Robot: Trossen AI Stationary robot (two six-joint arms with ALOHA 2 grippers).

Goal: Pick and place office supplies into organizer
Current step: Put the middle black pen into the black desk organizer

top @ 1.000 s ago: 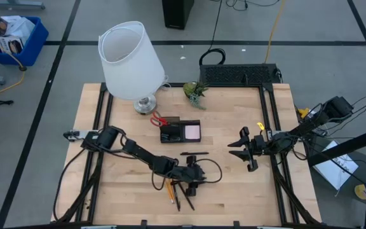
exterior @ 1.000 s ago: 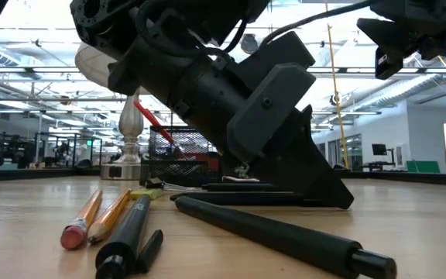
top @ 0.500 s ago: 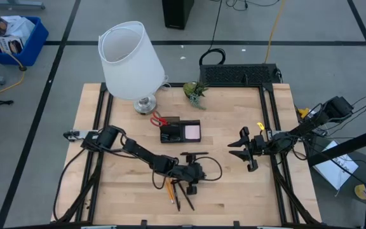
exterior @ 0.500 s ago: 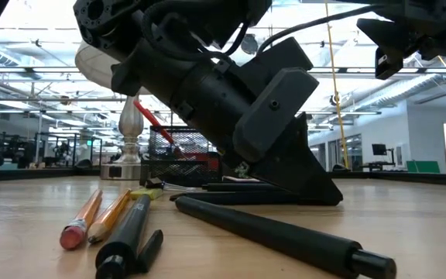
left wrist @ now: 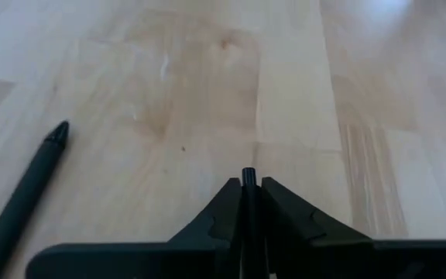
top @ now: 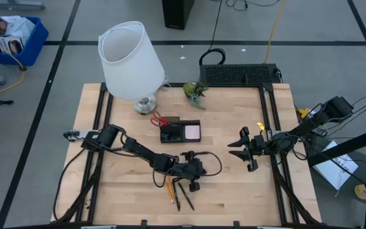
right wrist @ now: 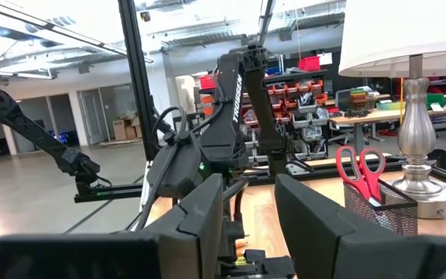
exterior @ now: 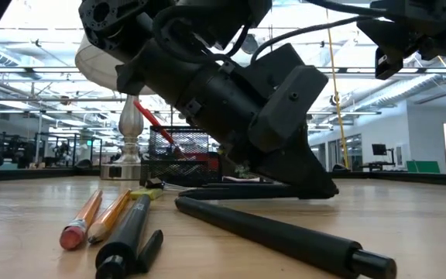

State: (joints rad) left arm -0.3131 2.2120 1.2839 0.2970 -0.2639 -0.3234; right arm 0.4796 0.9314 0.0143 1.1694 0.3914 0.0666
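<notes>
The left gripper's (left wrist: 250, 203) fingers (left wrist: 215, 213) are pinched on a black pen (left wrist: 248, 180), low over the worktop (top: 234, 184), so the pick looks made. Next it must lift and carry the pen to the organizer (top: 180, 131), well apart, nearer the lamp (top: 132, 60). Pencils (exterior: 91, 217) and another pen (left wrist: 23, 198) lie beside it. The right gripper (top: 243, 147) waits, fingers seemingly parted and empty.

Supplies lying in front of the organizer

Pencils (top: 169, 189) and pens (top: 183, 196) are lying near the table's (top: 234, 184) front edge; the organizer (top: 180, 131) is sitting behind them, before the lamp (top: 132, 60).
</notes>
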